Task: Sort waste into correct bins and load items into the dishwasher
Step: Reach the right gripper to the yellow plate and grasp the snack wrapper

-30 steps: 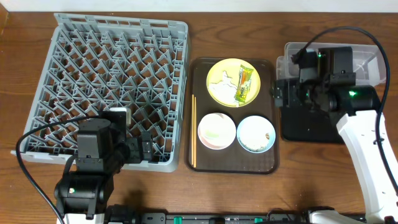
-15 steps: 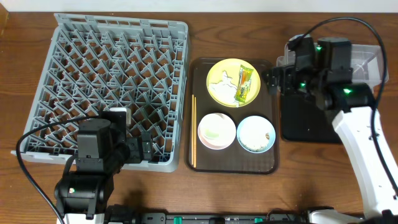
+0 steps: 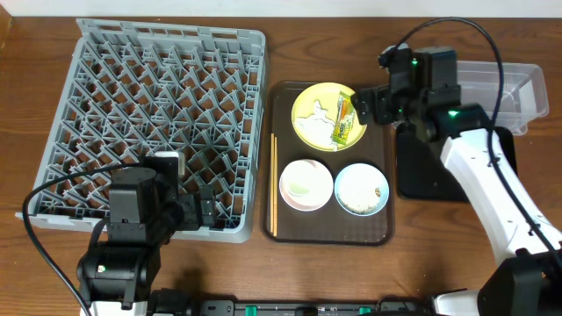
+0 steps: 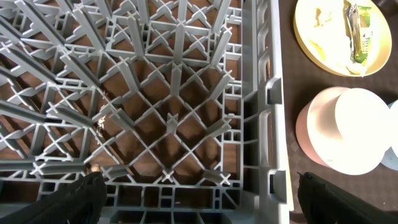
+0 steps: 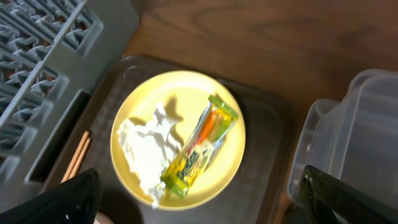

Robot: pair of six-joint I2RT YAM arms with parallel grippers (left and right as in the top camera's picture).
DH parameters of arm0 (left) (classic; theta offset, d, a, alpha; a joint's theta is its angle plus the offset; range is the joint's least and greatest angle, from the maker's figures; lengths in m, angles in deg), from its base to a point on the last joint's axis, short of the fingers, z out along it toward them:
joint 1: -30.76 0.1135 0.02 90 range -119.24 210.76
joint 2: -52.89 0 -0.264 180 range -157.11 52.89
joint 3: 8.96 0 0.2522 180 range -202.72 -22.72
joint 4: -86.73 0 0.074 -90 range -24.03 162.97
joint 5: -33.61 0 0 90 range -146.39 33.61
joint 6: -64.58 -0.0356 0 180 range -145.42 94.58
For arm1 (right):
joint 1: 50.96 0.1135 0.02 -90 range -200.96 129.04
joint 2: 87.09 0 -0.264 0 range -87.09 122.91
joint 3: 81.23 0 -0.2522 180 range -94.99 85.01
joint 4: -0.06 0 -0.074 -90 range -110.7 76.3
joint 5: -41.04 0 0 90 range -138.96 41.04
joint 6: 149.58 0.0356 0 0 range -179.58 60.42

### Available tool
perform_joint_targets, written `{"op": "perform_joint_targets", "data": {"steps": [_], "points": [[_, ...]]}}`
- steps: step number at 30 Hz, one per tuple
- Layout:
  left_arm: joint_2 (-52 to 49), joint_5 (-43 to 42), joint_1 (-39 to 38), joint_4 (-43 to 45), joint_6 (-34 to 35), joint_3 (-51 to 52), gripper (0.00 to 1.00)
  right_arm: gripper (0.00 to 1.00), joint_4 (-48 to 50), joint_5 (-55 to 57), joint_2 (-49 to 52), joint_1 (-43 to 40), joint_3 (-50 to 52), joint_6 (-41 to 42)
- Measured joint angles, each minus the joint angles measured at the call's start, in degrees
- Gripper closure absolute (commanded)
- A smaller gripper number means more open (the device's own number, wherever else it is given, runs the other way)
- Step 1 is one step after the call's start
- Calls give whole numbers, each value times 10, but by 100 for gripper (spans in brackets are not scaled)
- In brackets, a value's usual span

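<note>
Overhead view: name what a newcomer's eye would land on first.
The big grey dish rack fills the left half of the table. In the middle, on a brown tray, the bright yellow plate carries a green-and-yellow wrapper and a crumpled white napkin, with a pinkish bowl and a blue bowl below it. The right arm reaches toward the plate's right edge.

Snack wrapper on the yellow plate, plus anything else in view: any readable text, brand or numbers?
snack wrapper: it carries print on its green-and-yellow face, too blurred to read in any view.
yellow plate, dish rack, clear tub, brown tray: no lettering visible.
Nothing legible to quote.
</note>
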Motion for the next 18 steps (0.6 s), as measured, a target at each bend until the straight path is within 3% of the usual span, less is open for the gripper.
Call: {"op": "perform_joint_targets", "data": {"steps": [15, 18], "points": [[0, 0, 0, 0, 0, 0, 2, 11, 28, 146, 121, 82, -3, 109], [0, 0, 0, 0, 0, 0, 1, 24, 37, 154, 151, 86, -3, 136]]}}
